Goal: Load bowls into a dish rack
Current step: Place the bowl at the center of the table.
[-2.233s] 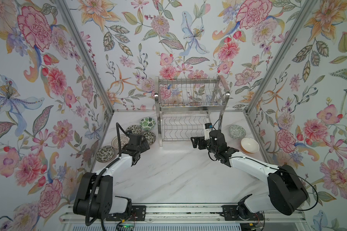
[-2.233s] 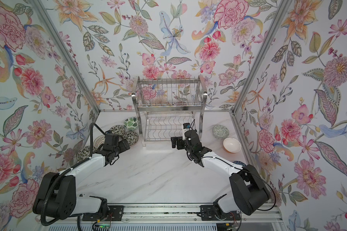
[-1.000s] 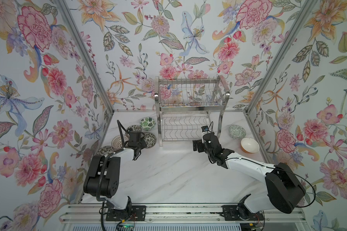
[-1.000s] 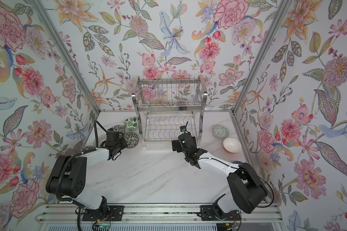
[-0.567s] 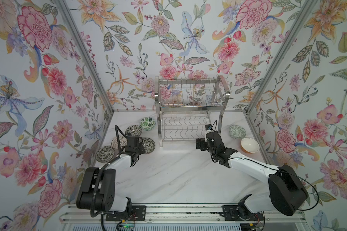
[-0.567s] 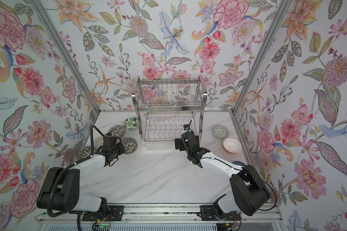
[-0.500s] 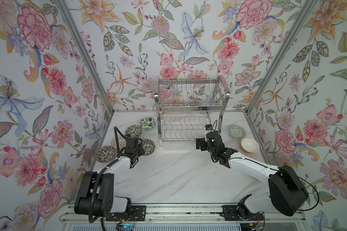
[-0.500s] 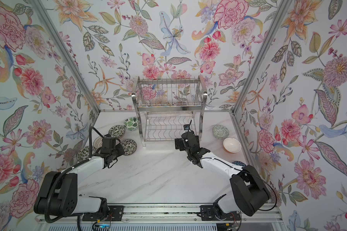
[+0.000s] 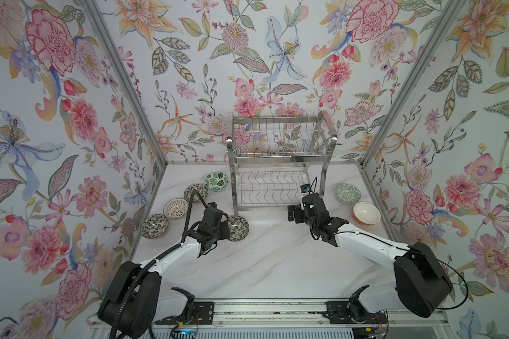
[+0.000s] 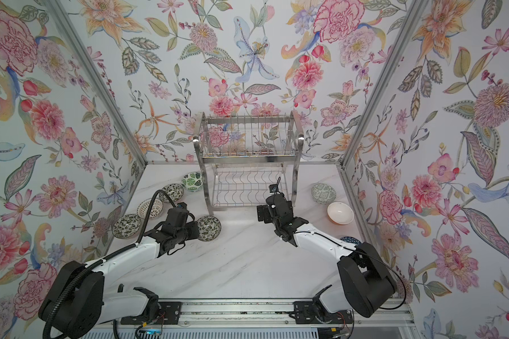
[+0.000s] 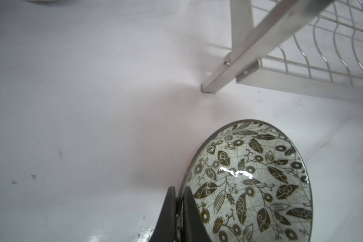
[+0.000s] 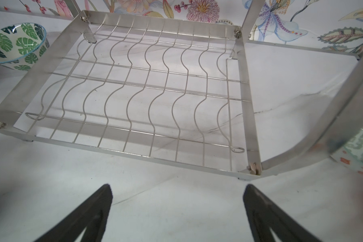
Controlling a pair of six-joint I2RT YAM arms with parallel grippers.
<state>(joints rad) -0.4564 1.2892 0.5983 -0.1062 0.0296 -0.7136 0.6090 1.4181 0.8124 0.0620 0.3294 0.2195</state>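
Just short of the front left leg of the dish rack, left gripper is clamped on the rim of the black-and-white floral bowl; so slight an edge hold may let it swivel, slip or strike that leg, while right gripper stands open, empty.

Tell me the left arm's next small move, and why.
Probably carry the floral bowl low over the table in front of the dish rack, toward the right hand, and let go of it there. The left hand is shut on its rim, the rack's front leg stands just beyond it, and the right hand waits open and empty.
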